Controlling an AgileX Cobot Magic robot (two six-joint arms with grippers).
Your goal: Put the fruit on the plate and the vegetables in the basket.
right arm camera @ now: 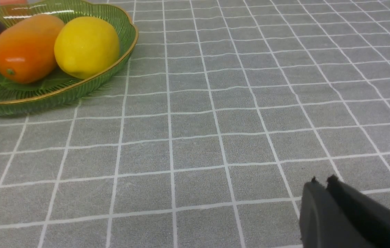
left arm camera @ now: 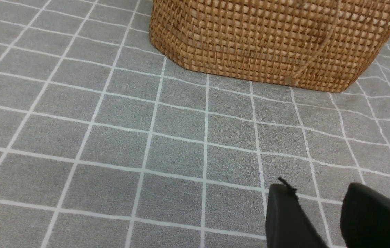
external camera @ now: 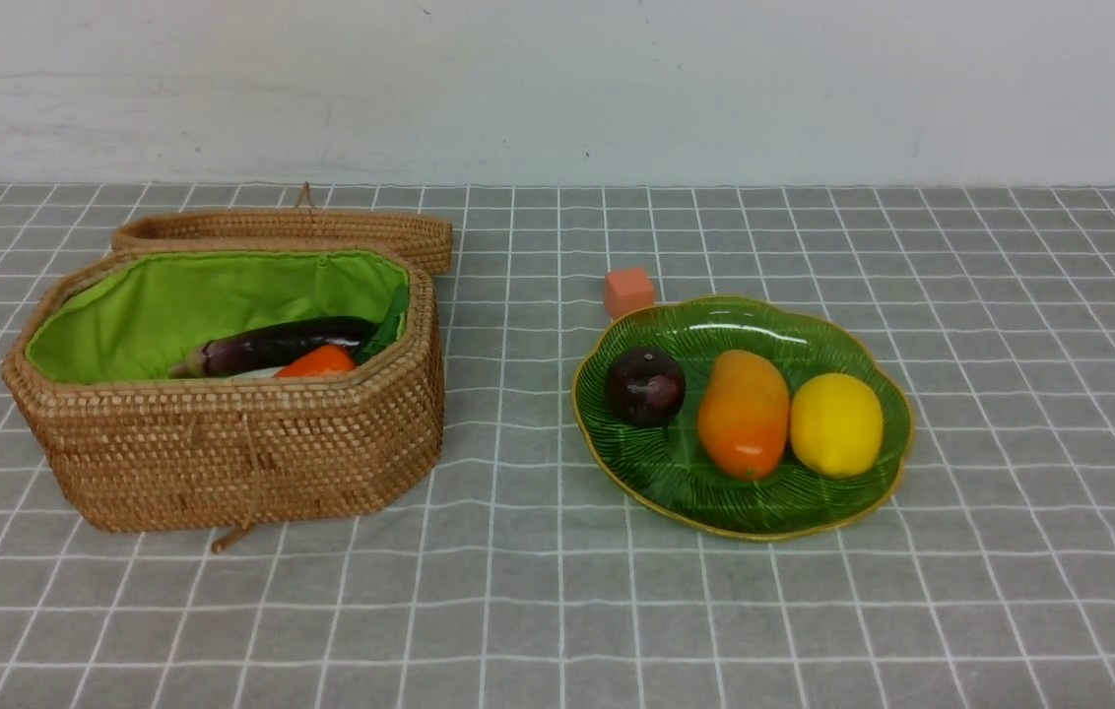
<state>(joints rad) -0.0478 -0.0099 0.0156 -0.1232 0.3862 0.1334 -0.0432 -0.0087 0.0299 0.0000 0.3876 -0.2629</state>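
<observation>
"Why are the eggplant [external camera: 272, 345] and carrot [external camera: 319, 362] over there on the left?"

"They're vegetables, so they belong inside the basket [external camera: 242, 463]. The pale sliver under the eggplant looks like the radish [external camera: 257, 373], though most of it is hidden."

"And the lid [external camera: 282, 225]?"

"It sits on the far side of the basket, leaving the mouth uncovered, which I'd say is what lets things be dropped in."

"The fruit is all on the plate [external camera: 673, 502], then?"

"Yes, to the right: dark round fruit [external camera: 645, 386] at the left, mango [external camera: 743, 418] in the middle, lemon [external camera: 835, 423] to its right. Laid side by side, they probably won't roll far in that shallow dish."

"What about the orange cube [external camera: 628, 292]?"

"Just beyond the plate's far left edge, on the surface [external camera: 518, 611]. It's neither fruit nor vegetable, so I'd leave it."

"Where are the arms?"

"Both out of the front view. The left gripper [left arm camera: 319, 193] is on the near side of the basket, its jaws parted with nothing between them. The right gripper [right arm camera: 323, 181] is nearer than the plate, jaws closed together and holding nothing. Neither reaches for anything; it reads like a resting pose with the sorting finished."
</observation>
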